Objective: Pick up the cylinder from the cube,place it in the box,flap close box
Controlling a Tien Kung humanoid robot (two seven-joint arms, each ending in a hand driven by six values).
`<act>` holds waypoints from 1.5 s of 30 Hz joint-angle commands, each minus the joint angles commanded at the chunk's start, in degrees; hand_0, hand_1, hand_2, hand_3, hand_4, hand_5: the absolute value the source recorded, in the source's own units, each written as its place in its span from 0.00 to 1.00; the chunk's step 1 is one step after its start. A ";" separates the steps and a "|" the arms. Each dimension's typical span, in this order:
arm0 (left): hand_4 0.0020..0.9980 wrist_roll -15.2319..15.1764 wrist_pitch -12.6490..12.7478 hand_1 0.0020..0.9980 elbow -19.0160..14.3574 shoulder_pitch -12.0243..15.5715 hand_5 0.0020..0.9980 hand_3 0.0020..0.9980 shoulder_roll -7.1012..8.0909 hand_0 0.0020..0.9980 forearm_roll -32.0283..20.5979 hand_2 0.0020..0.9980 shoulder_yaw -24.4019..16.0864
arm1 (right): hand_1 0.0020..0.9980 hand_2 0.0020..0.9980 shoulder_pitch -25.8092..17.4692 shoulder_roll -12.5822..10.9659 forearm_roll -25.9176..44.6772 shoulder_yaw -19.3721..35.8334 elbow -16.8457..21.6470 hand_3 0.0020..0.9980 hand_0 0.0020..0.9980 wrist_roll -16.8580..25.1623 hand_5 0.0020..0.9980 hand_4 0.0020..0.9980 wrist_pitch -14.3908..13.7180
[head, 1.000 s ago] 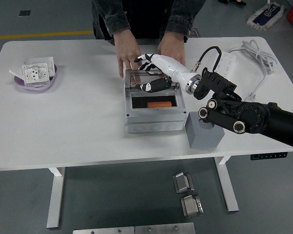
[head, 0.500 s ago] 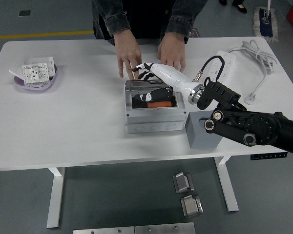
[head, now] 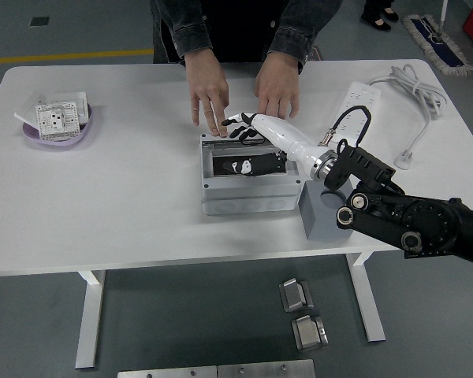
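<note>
Head view: the robot's right hand (head: pixel 240 124), white with black finger segments, now lies across the far rim of the grey plastic box (head: pixel 251 197). Half a second ago it sat about as high over the opening, and a second ago the clear hinged lid stood tilted up. That lid (head: pixel 247 164) now appears flat over the opening, or nearly so, with the hand's black thumb lying over it. The fingers are lightly curled and grip nothing; they seem to press at the lid's hinge side. The orange cylinder, plain inside the box in the earlier frames, is now hidden under the thumb, so presumably it lies inside.

The grey cube (head: pixel 325 216) stands bare just right of the box, partly behind the black forearm. My judgement: the closing step is almost finished.

A person's two hands (head: pixel 209 93) rest on the white table (head: pixel 118 189) just behind the box. The left arm is out of sight.

No writing is legible; the white socket plates in the purple dish (head: pixel 57 132) are too small to read.
</note>
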 joint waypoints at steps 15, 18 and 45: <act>0.61 -0.11 0.08 0.67 -0.03 0.51 0.34 0.65 -0.51 0.69 0.16 0.58 -0.41 | 0.64 0.72 -6.13 1.44 -3.29 7.34 0.89 0.84 0.67 -0.04 0.38 0.85 -0.59; 0.61 -0.12 0.11 0.67 -0.05 0.54 0.34 0.65 -0.57 0.69 0.25 0.58 -0.46 | 0.64 0.72 -6.90 1.63 -2.92 7.41 0.70 0.84 0.67 0.27 0.38 0.85 -0.67; 0.61 0.16 -0.10 0.67 0.19 0.91 0.34 0.65 -0.59 0.69 -0.99 0.58 0.85 | 0.65 0.72 -13.30 -3.42 -14.06 21.34 5.04 0.84 0.66 -4.89 0.38 0.85 2.26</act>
